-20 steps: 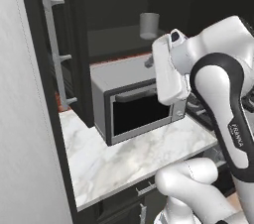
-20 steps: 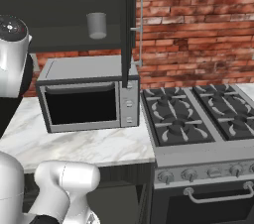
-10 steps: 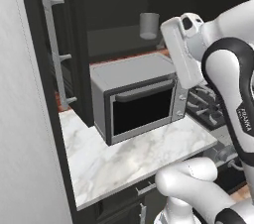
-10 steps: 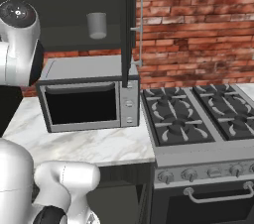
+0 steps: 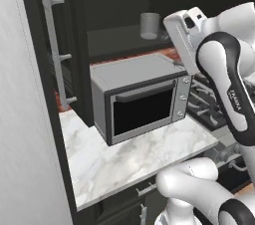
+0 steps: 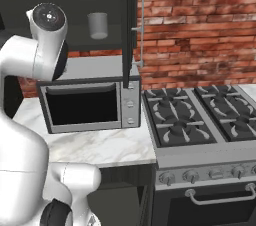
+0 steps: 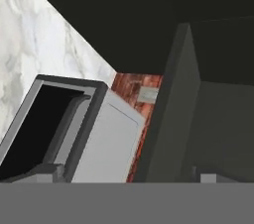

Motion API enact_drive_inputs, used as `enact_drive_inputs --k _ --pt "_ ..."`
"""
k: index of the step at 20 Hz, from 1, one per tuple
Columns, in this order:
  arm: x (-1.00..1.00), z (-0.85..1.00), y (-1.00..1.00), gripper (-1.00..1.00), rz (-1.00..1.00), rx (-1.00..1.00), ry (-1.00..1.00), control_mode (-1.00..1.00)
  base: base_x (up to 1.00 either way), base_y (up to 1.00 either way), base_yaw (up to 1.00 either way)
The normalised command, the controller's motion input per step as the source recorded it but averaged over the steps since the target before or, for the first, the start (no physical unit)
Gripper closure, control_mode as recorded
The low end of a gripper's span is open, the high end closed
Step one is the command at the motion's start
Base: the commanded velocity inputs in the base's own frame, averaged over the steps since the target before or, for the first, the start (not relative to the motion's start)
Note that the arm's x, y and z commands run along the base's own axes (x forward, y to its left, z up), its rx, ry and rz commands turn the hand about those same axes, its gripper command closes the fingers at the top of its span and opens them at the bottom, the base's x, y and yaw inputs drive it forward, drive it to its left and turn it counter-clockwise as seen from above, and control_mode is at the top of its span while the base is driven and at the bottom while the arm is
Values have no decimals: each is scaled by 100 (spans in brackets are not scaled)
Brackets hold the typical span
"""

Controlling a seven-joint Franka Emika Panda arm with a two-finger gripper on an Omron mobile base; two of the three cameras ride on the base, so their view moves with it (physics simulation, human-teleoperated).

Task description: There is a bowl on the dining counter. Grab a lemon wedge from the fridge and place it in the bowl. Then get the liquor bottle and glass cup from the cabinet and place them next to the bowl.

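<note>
Glass cup (image 5: 149, 25) stands on shelf inside open cabinet (image 6: 75, 0), above microwave (image 5: 142, 99) on counter (image 5: 124, 159). Arm raised near cabinet; end effector spread wide, empty. Judgement: cup fetch under way, not yet grasped; bottle, bowl and lemon status cannot tell.

Marble counter (image 5: 144, 157) carries microwave (image 5: 142, 98); cabinet shelf (image 6: 65, 45) carries glass cup (image 6: 98, 25).
</note>
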Motion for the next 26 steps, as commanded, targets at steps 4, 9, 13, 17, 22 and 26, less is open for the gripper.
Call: enact_drive_inputs --k 4,9,13,17,22,26 --pt "45 17 0 -100 -2 -11 -9 -100 0 0 0" --pt "35 11 0 -100 -7 -7 -4 -100 0 0 0" --pt "31 6 0 -100 -3 -4 -2 -100 0 0 0" --pt "36 7 0 -100 -3 -2 -1 -100 0 0 0" --pt "32 8 0 -100 -2 0 -1 -100 0 0 0" --pt "41 12 -4 -100 -3 0 0 -100 0 0 0"
